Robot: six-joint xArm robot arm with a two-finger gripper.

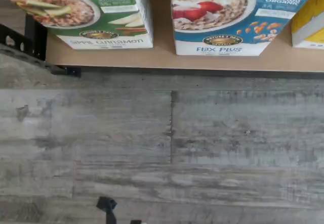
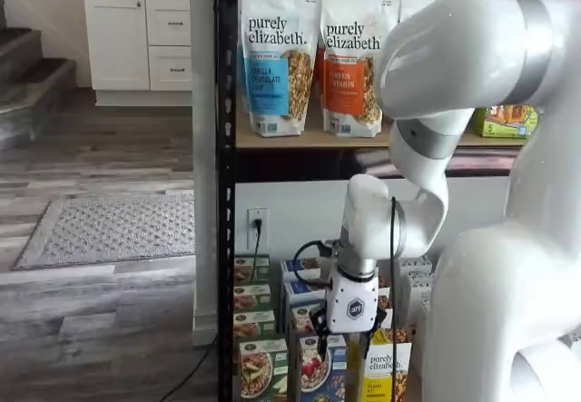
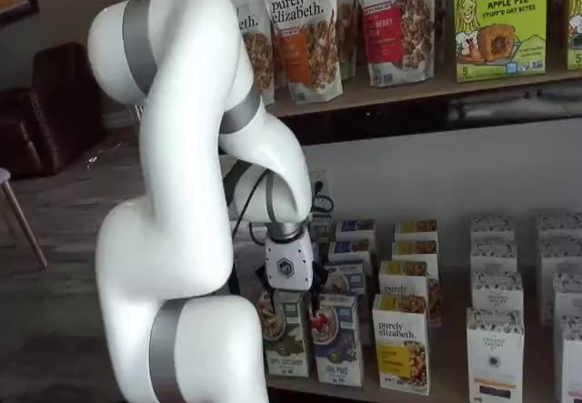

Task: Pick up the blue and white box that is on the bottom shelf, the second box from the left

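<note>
The blue and white box (image 1: 234, 16) stands upright on the bottom shelf (image 1: 162, 57), with a bowl of granola and red berries on its front. It stands between a green carton (image 1: 91, 14) and a yellow-and-white carton (image 1: 310, 16). It also shows in both shelf views (image 2: 313, 370) (image 3: 335, 339). My gripper (image 2: 343, 334) hangs in front of the shelf, just above and before the blue box's top. A gap shows between its two black fingers, and it holds nothing. In a shelf view its white body (image 3: 286, 271) is just left of the box.
Rows of more cartons stand behind and to the right on the low shelf (image 3: 496, 330). Granola bags (image 2: 277, 57) stand on the tier above. A black rack post (image 2: 224, 193) rises at the left. Grey wood floor (image 1: 162, 148) lies in front of the shelf.
</note>
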